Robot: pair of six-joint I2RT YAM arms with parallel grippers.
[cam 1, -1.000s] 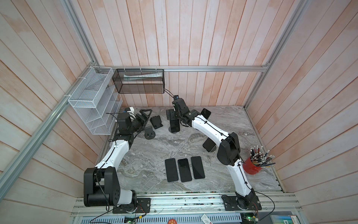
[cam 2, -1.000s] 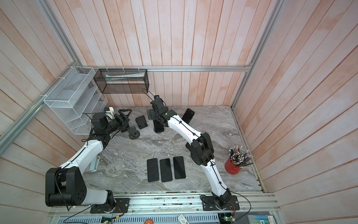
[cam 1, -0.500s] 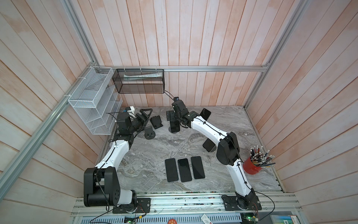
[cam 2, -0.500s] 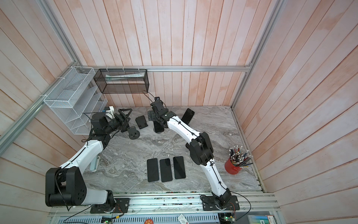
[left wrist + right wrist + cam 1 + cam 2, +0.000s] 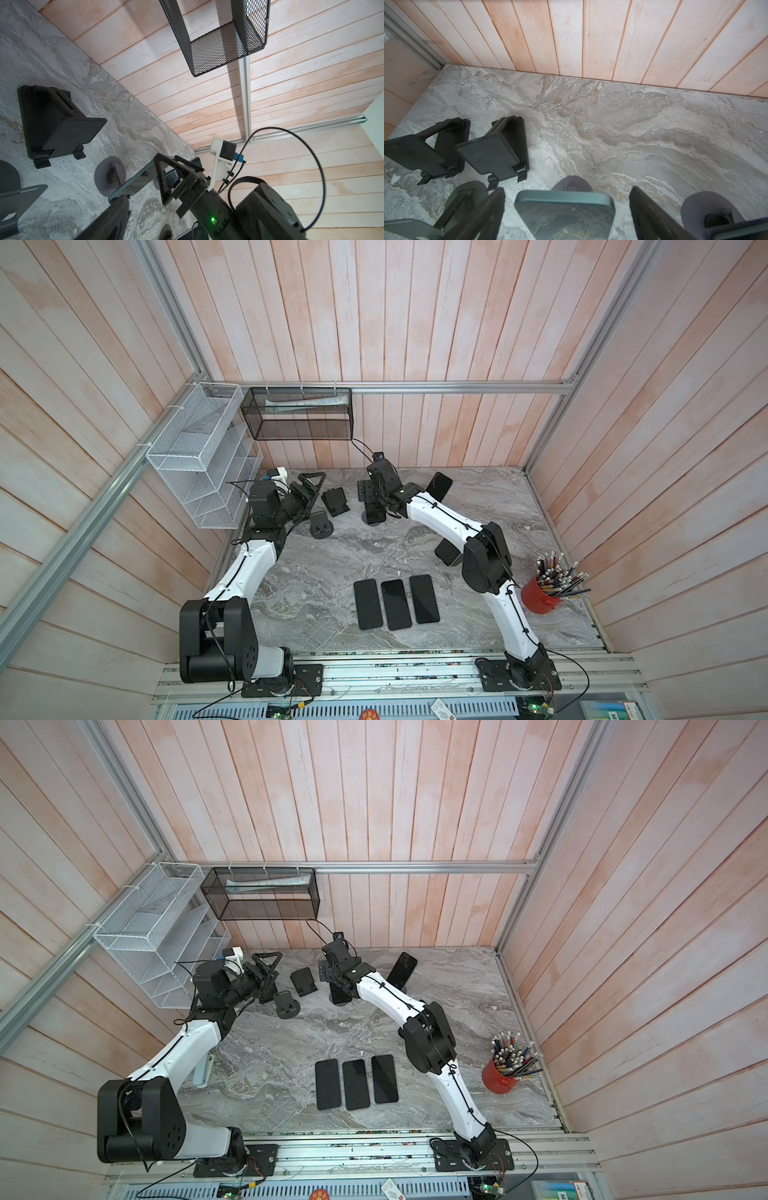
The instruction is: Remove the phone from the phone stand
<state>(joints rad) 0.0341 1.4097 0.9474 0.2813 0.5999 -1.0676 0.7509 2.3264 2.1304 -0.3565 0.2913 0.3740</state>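
1. Right end effector (image 5: pixel 566 209): jaws stand wide apart, one on either side of the phone (image 5: pixel 564 216). In the right wrist view a gap shows between each finger (image 5: pixel 481 216) and the phone's edges; no contact is visible.
2. Phone: upright on a round-based phone stand (image 5: pixel 572 184) at the rear of the marble tabletop (image 5: pixel 332 564). In both top views it sits directly below the right wrist, at (image 5: pixel 376 512) and (image 5: pixel 338 994).
3. Left end effector (image 5: pixel 311 489): held near the rear left corner of the tabletop, fingers apart, nothing between them. The left wrist view shows one finger (image 5: pixel 110 218) with its tip near the lower end of the phone; whether they touch cannot be told.
4. Other items: two folding stands (image 5: pixel 496 153) sit side by side to the left of the phone; an empty round stand (image 5: pixel 321 527) lies just beside the left end effector.
5. Three phones (image 5: pixel 396 603) lie flat in a row near the front of the tabletop. Another phone (image 5: pixel 439 486) leans at the rear, beside the right arm.
6. A red cup of pencils (image 5: pixel 540 597) stands at the tabletop's right edge.
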